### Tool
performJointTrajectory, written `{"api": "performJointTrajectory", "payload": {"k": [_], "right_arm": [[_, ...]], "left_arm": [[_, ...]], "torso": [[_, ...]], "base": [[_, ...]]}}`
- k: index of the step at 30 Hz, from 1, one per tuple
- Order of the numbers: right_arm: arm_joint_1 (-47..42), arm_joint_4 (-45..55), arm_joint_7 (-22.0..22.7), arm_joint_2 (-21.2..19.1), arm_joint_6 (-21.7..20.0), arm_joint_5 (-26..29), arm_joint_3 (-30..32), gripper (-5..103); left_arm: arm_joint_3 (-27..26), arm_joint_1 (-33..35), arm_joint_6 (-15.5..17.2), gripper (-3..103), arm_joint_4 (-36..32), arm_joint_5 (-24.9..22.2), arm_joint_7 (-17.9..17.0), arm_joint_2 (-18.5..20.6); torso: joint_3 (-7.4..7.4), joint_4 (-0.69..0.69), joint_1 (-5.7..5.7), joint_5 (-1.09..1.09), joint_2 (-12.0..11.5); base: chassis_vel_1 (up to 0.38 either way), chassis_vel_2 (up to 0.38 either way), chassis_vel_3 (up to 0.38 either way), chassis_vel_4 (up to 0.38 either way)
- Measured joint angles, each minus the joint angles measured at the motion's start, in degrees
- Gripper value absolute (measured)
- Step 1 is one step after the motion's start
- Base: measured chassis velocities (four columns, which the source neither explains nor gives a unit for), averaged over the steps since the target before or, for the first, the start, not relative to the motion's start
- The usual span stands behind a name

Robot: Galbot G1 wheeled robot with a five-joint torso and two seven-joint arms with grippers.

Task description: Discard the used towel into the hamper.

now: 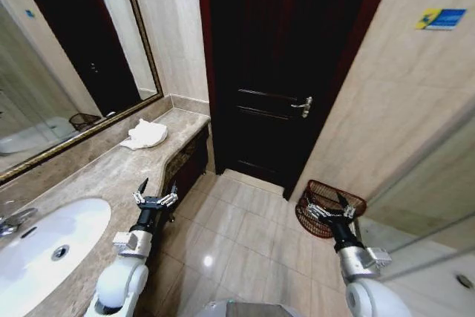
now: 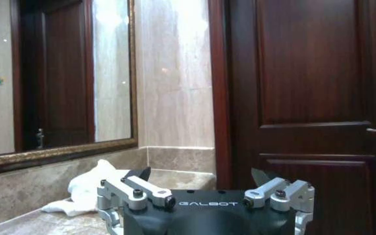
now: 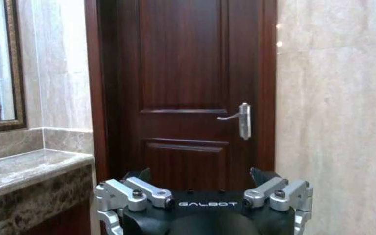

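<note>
— Fingers on both sides stand spread wide with nothing between them: the left gripper (image 1: 156, 197) hangs over the edge of the beige veined marble counter (image 1: 111, 176), the right gripper (image 1: 331, 209) in front of the dark red-brown openwork wire hamper (image 1: 330, 208).

— Where's the crumpled white towel (image 1: 145, 135)?

— Far along that counter by the gilt-framed mirror (image 1: 67, 57), well apart from the hamper, which stands on the tiled floor in the corner beside the dark wooden door (image 1: 286, 64). My guess is that the left arm sits nearer for the pickup.

— Any writing?

— "GALBOT" on each gripper body; the blue and yellow wall sign (image 1: 441, 18) can't be read.
</note>
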Motion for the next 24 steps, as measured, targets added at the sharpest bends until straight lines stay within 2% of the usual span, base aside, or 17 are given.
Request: {"api": "performJointTrajectory", "payload": {"k": [24], "right_arm": [[0.11, -1.08, -0.14, -0.34, 0.38, 0.26, -0.1, 100]], "left_arm": [[-0.05, 0.62, -0.23, 100, -0.14, 0.87, 0.18, -0.67]], "torso": [[0.0, 0.0, 0.0, 0.0, 0.0]], "base": [[-0.106, 0.187, 0.192, -0.103]]}}
